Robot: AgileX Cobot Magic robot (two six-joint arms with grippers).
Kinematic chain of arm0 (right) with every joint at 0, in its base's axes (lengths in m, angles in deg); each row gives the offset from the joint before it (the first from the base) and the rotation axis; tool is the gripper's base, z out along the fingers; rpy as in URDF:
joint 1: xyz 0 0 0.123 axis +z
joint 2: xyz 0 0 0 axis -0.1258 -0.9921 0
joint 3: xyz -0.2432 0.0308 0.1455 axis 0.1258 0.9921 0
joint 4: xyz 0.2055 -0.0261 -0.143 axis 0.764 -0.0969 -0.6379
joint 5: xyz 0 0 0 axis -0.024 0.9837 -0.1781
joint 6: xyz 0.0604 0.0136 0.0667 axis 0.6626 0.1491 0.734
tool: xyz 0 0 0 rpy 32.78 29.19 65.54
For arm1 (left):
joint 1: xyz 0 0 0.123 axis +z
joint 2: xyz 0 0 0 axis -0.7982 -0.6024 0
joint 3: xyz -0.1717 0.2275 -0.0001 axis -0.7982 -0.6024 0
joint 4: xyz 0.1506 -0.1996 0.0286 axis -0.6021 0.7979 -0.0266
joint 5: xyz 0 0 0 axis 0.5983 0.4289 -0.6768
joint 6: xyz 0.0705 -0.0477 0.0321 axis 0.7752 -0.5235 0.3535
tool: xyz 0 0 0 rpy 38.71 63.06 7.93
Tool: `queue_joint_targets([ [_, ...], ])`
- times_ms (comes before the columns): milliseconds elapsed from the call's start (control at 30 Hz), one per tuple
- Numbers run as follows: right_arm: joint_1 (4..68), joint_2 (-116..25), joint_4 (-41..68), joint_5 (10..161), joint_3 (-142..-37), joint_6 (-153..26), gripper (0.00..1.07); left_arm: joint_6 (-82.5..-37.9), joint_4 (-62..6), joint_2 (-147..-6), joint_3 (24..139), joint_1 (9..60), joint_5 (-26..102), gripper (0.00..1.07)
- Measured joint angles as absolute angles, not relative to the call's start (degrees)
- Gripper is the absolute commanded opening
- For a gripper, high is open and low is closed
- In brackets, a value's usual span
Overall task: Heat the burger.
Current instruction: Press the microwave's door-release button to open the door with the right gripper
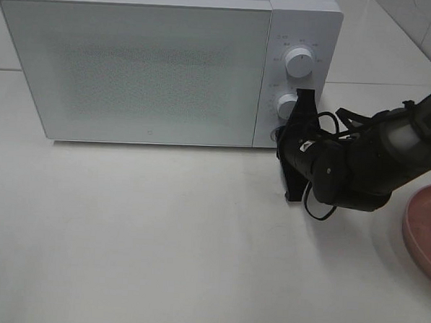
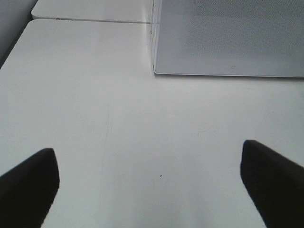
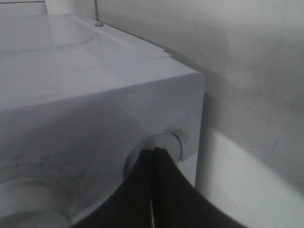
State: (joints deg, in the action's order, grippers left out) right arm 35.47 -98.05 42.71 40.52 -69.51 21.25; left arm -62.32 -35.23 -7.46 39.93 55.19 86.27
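closed right gripper (image 3: 153,151) at microwave button (image 3: 174,141), left gripper (image 2: 148,159) spread

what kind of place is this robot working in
Most likely a mock kitchen counter or lab bench set up for cooking tasks. A white microwave with two dials stands, door shut, on a plain white tabletop. A pink plate sits at the right.

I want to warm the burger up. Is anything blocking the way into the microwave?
Yes: the microwave's door is shut across its front. No burger shows anywhere, and the door hides whatever is inside. The right gripper, jaws shut, is at the round button under the dials.
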Motion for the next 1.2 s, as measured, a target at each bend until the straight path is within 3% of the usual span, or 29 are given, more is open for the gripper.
queue_joint_targets([
  [500, 35.87, -100.86, 43.63, 35.07, -70.14, 21.25, 0.00, -62.32, -35.23, -7.46, 39.93, 55.19, 86.27, 0.98],
  [1200, 35.53, -101.43, 44.03, 38.68, -72.84, 18.68, 0.00, -62.32, -35.23, -7.46, 39.93, 55.19, 86.27, 0.98],
])
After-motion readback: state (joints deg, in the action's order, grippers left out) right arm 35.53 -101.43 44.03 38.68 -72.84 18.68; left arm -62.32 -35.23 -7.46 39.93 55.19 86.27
